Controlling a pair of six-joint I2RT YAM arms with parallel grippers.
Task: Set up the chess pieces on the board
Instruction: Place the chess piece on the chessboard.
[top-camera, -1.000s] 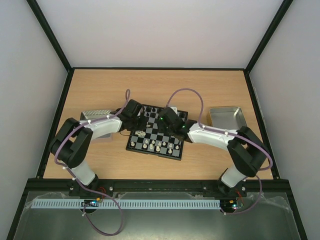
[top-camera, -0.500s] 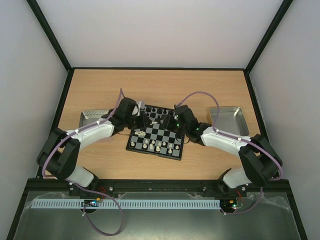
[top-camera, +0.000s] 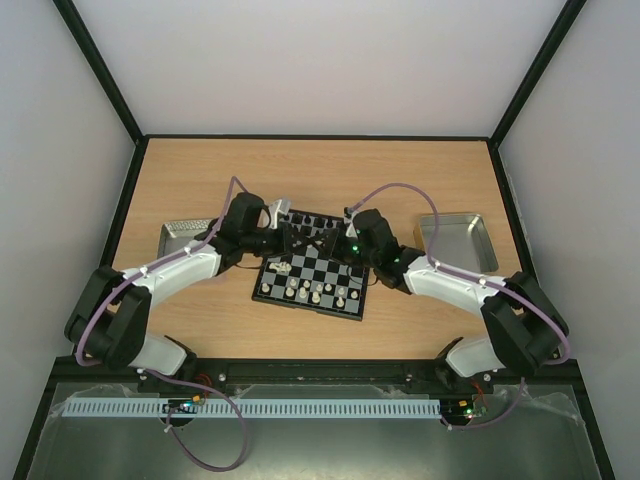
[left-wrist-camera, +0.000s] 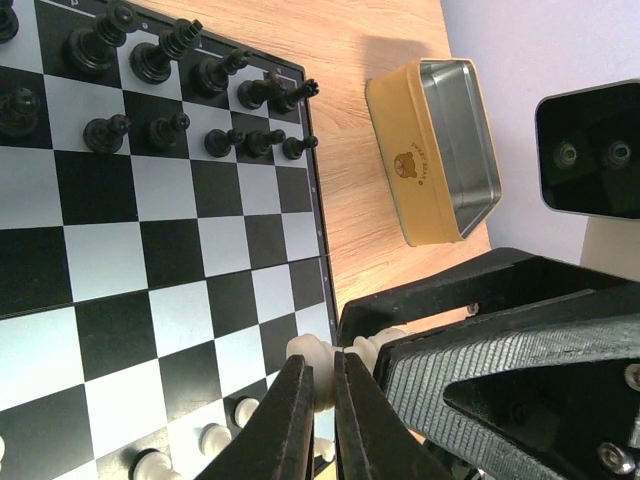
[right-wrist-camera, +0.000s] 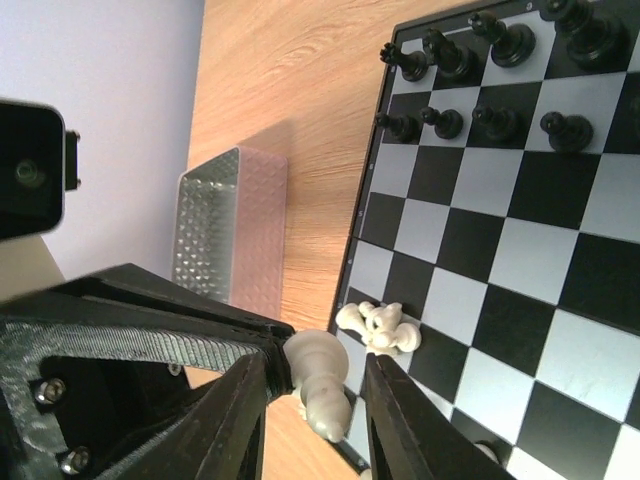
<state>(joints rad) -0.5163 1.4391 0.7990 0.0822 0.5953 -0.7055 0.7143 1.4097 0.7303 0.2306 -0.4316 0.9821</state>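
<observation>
The board (top-camera: 330, 272) lies mid-table. Black pieces (left-wrist-camera: 160, 60) stand on its far rows, and white pieces (top-camera: 315, 292) stand on the near rows. A small heap of white pieces (right-wrist-camera: 378, 328) lies near its left edge. My left gripper (left-wrist-camera: 322, 362) is shut on a cream-white piece (left-wrist-camera: 312, 352) above the board. My right gripper (right-wrist-camera: 320, 368) faces it, open, with its fingers (right-wrist-camera: 400, 420) either side of that same piece (right-wrist-camera: 322, 385). The two grippers meet over the board's far half, the left gripper (top-camera: 292, 238) beside the right gripper (top-camera: 322, 240).
A patterned metal tray (top-camera: 188, 233) sits left of the board and also shows in the right wrist view (right-wrist-camera: 230, 230). A plain metal tin (top-camera: 455, 238) sits to the right, gold-sided in the left wrist view (left-wrist-camera: 435, 150). Black frame rails edge the table.
Both arms have folded back, their elbows moving outward. The left gripper has turned its fingers to the right, and the right gripper has come up against them above the board.
</observation>
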